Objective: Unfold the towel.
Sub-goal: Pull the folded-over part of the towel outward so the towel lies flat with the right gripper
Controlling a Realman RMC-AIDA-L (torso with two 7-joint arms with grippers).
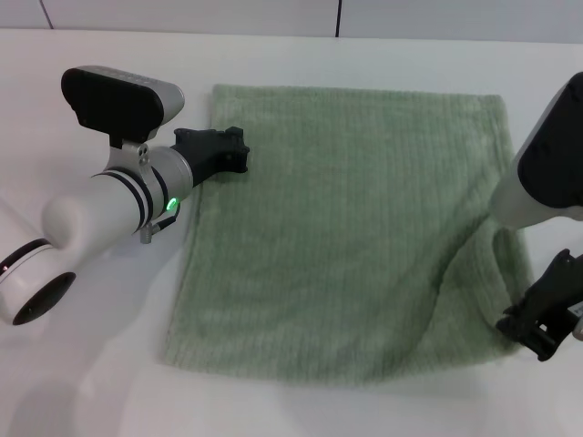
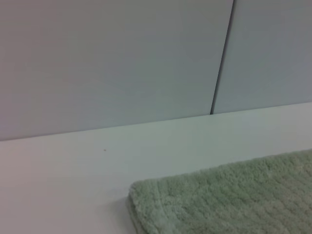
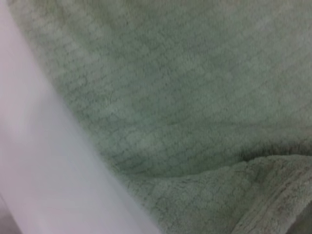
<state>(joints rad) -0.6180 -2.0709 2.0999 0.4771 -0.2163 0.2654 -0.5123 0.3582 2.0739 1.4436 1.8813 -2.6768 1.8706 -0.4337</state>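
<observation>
Head view: towel (image 1: 346,237) spread nearly flat on the white table (image 1: 91,401), its near right part rucked into a raised fold. Left arm reaches in low from the near left, forearm angled toward the far right; left gripper (image 1: 228,153) lies at the towel's far left edge, touching or just above the cloth, and its fingers are shut. Right arm comes down at the right edge of the view; right gripper (image 1: 537,319) sits at the towel's near right corner, against the lifted cloth, its grip not discernible.

Left wrist view: corner of the towel (image 2: 229,200) lying on the table (image 2: 73,170), a pale wall (image 2: 107,58) behind; no fingers visible.

Right wrist view: close on the towel (image 3: 170,97), one edge curled up over itself, beside a strip of table (image 3: 34,165); no fingers visible.
</observation>
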